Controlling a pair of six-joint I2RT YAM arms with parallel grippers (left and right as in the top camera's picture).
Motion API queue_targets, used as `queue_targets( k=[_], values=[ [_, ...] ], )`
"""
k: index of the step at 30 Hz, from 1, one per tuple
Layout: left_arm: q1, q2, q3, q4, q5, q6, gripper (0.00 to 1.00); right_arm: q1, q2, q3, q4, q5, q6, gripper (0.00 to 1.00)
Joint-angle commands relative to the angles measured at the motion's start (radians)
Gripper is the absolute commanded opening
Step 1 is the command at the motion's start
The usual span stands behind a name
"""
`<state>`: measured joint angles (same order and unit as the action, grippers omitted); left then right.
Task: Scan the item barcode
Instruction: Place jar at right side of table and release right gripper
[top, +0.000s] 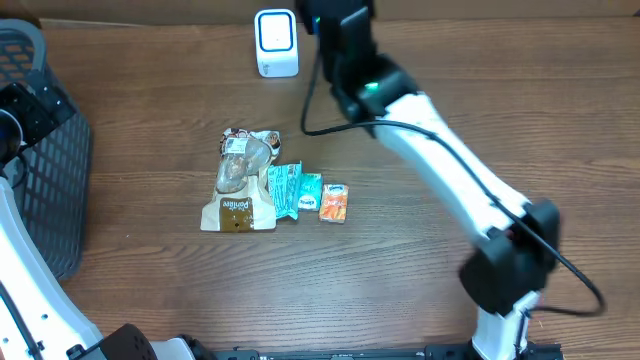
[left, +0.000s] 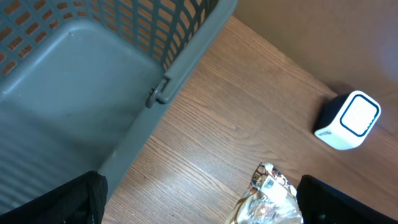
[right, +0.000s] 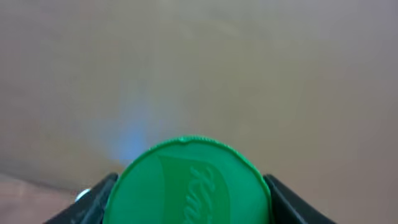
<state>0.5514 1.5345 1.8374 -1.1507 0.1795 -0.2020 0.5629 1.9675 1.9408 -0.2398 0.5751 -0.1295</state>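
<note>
Green lid (right: 189, 182) fills the right wrist view, pinched between the right gripper (right: 186, 193) fingers, blurred tan background behind. Overhead: right gripper sits at the table's (top: 420, 290) far edge, just right of the white scanner (top: 276, 42); lid itself hidden there under the arm. Left gripper (left: 199, 214) spread wide, holding nothing, hangs at the left by the grey basket (left: 93, 81). Mid-table: brown snack bag (top: 240, 180), teal packets (top: 295, 190), small orange packet (top: 334, 203), touching in a row.
</note>
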Motion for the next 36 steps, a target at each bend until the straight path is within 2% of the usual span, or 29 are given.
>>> queue_targets(
  k=[1,3,5,7,13,19,23,29,35,36],
  values=[
    [-0.002,-0.003,0.003,0.002,-0.003,0.019,1.0,-0.092,-0.077,0.005,-0.263,-0.034,0.43,0.14],
    [-0.002,-0.003,0.003,0.002,-0.003,0.019,1.0,-0.159,-0.101,0.005,-0.471,-0.216,0.538,0.17],
    [-0.002,-0.003,0.003,0.002,-0.003,0.019,1.0,-0.225,-0.103,0.005,-0.622,-0.396,0.552,0.17],
    [-0.002,-0.003,0.003,0.002,-0.003,0.019,1.0,-0.307,-0.099,0.002,-0.791,-0.529,0.552,0.12],
    [-0.002,-0.003,0.003,0.002,-0.003,0.019,1.0,-0.447,-0.094,-0.039,-0.945,-0.565,0.552,0.13],
    [-0.002,-0.003,0.003,0.002,-0.003,0.019,1.0,-0.48,-0.093,-0.197,-0.904,-0.525,0.552,0.15],
    [-0.002,-0.003,0.003,0.002,-0.003,0.019,1.0,-0.487,-0.092,-0.33,-0.814,-0.512,0.552,0.15],
    [-0.002,-0.003,0.003,0.002,-0.003,0.019,0.99,-0.487,-0.092,-0.501,-0.638,-0.315,0.552,0.15],
    [-0.002,-0.003,0.003,0.002,-0.003,0.019,1.0,-0.487,-0.092,-0.574,-0.534,-0.277,0.552,0.17],
    [-0.002,-0.003,0.003,0.002,-0.003,0.019,0.99,-0.487,-0.092,-0.576,-0.534,-0.277,0.552,0.21]
  ],
)
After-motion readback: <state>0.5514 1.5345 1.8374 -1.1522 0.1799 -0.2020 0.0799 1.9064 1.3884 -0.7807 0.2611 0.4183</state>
